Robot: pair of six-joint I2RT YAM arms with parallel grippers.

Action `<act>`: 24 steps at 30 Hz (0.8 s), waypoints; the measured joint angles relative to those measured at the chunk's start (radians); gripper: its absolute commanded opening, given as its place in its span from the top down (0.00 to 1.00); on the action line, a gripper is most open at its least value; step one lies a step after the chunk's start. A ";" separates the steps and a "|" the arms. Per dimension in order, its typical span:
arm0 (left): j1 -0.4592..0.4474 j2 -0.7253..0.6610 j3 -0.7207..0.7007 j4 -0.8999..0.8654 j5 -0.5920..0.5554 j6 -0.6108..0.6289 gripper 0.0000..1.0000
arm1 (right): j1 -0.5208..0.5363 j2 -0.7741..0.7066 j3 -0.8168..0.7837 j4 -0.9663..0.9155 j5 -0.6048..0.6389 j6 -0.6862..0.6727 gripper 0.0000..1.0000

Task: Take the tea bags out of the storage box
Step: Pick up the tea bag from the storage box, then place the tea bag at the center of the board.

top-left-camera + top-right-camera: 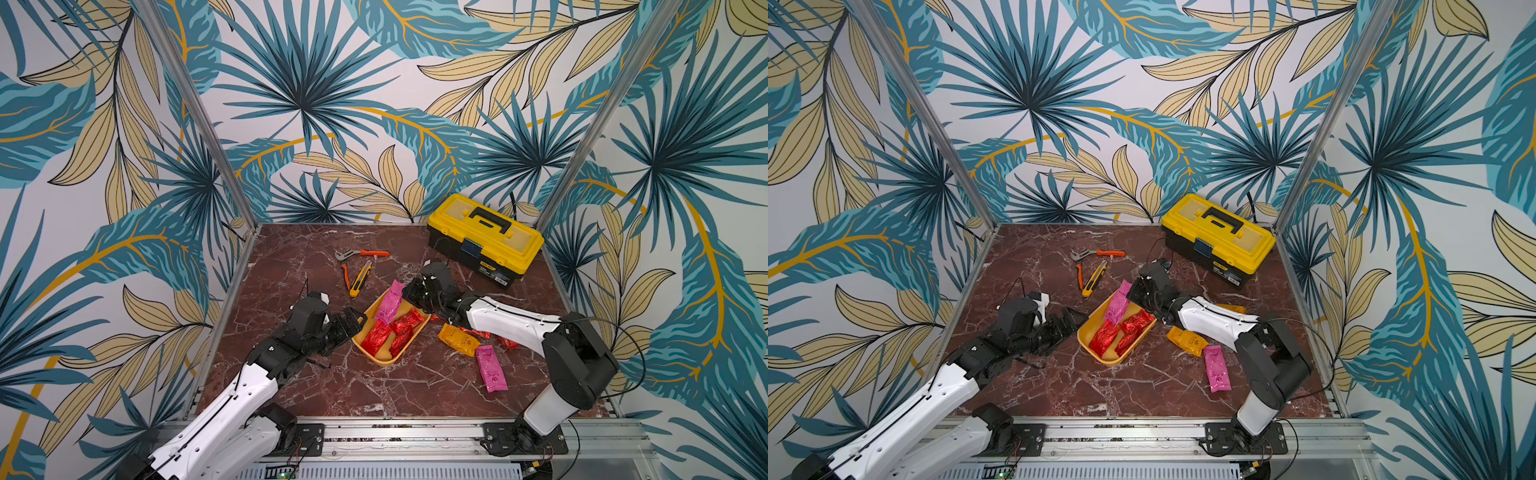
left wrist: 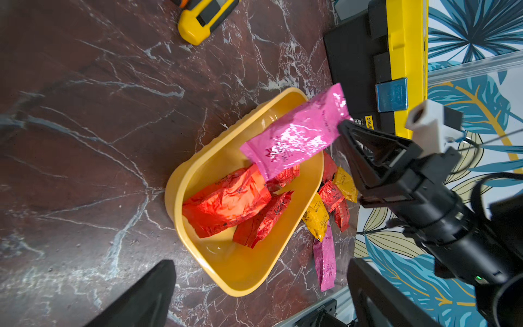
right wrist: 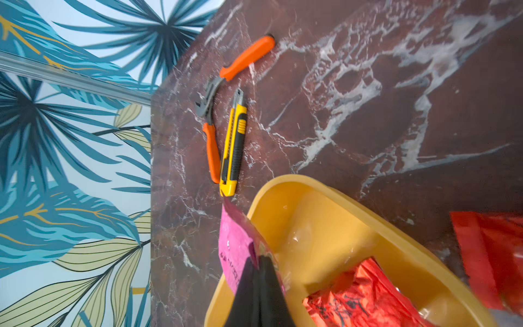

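- Right gripper (image 3: 259, 259) is sitting closest to its own wrist lens, its jaws closing fully on one end of a magenta tea bag (image 2: 294, 138).
- That sachet is hanging tilted from the tips, its free end dipping over the storage box (image 2: 240, 269) directly beneath; whether it is touching the red ones below, I cannot tell.
- Judging by this, the lift-out step is under way. The next move is calling for a rise clear of the rim, then a carry back toward the forearm side.
- Behind the gripper, beside its forearm, removed tea bags (image 1: 457, 338) are lying on the table (image 1: 291, 257), outside the box.
- Under the tips, three red tea bags (image 1: 376, 338) are waiting inside the box.
- The right arm is reaching low across the table, forearm stretching forward and wrist bending toward the box's far end.
- Across the box from the right gripper, the left gripper (image 1: 356, 321) is hovering just beside the rim, jaws spreading wide and gripping nothing.
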 measured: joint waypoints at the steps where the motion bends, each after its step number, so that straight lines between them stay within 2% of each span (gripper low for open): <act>1: 0.000 0.002 0.000 0.000 -0.004 -0.002 0.00 | -0.009 -0.027 0.000 -0.013 0.005 -0.005 1.00; 7: 0.000 0.063 0.019 0.004 0.027 -0.003 0.00 | -0.107 -0.140 -0.011 -0.067 0.015 -0.035 1.00; 13: -0.014 0.177 0.037 0.076 0.118 -0.001 0.00 | -0.314 -0.248 -0.122 -0.110 -0.022 -0.064 1.00; 19: -0.081 0.275 0.057 0.151 0.155 -0.001 0.00 | -0.502 -0.326 -0.230 -0.193 -0.091 -0.126 1.00; 24: -0.103 0.316 0.085 0.200 0.162 0.000 0.00 | -0.552 -0.332 -0.266 -0.272 -0.145 -0.187 1.00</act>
